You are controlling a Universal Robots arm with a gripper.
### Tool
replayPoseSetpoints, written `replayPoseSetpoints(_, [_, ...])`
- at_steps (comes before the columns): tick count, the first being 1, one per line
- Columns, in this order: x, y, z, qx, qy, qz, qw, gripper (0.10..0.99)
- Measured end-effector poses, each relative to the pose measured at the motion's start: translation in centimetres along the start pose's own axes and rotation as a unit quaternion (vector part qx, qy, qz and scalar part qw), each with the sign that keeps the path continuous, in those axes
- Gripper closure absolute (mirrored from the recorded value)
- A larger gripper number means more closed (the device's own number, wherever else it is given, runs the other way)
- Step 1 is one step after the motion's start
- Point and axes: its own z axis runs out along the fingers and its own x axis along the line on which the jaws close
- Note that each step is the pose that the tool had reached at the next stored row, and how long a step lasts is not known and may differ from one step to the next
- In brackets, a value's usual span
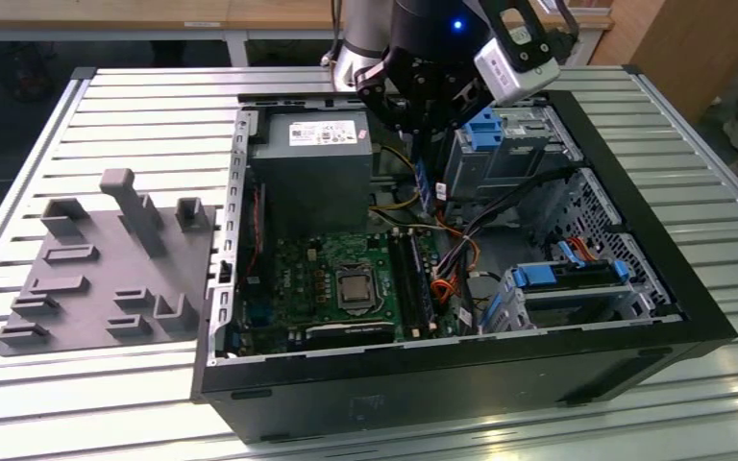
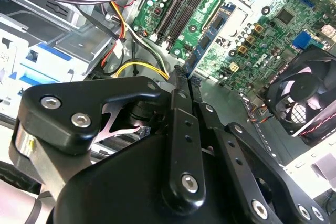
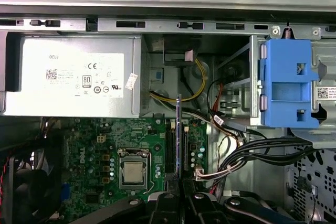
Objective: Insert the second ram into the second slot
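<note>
My gripper (image 1: 418,125) is shut on the second ram (image 1: 423,179), a thin blue stick hanging on edge below the fingers, over the open computer case. In the first wrist view the ram (image 3: 179,135) shows edge-on as a narrow line running out from the fingertips (image 3: 173,203). It lies along the dark memory slots (image 3: 170,150) on the green motherboard and is held above them, not seated. In the second wrist view the blue ram (image 2: 210,40) sticks out from between the black fingers (image 2: 181,124) toward the long slots (image 2: 178,3). I cannot tell which slot it is over.
A grey power supply (image 1: 311,158) fills the case's far end, and a blue drive-bay clip (image 1: 484,130) stands beside the gripper. Black cable bundles (image 1: 510,197) run close to the slots. The processor socket (image 1: 350,286) and a fan (image 2: 304,98) are nearby. A grey fixture plate (image 1: 107,279) lies outside the case.
</note>
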Motion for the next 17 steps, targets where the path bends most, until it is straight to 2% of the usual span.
replayPoseSetpoints(17, [0.00,-0.01,0.39,0.0001,0.0000,0.001,1.0000,0.949])
